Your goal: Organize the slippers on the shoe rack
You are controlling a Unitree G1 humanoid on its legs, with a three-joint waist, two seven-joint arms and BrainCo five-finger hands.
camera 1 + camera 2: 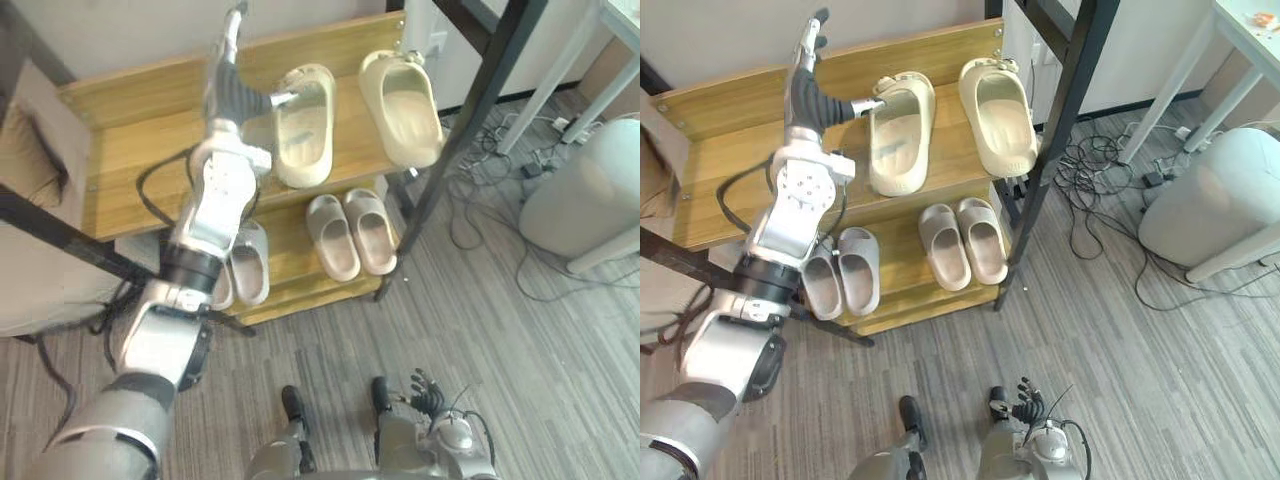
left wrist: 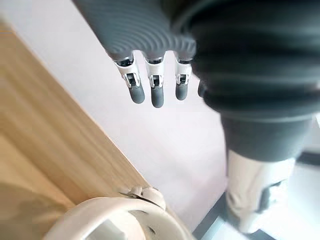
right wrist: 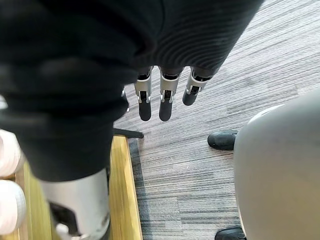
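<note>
I see my left hand up over the top shelf of the shoe rack, fingers straight and holding nothing, thumb just beside the nearer of two cream slippers lying there. Two smaller pairs sit on the lower shelf. My right hand hangs low, fingers relaxed.

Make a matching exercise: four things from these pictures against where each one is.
1. cream slippers
2. beige slippers
3. left hand
4. right hand

A. hanging low over the carpet
B. lying on the top shelf
C. at the right end of the lower shelf
D. raised above the top shelf, fingers straight

Pairs: 1-B, 2-C, 3-D, 4-A
</note>
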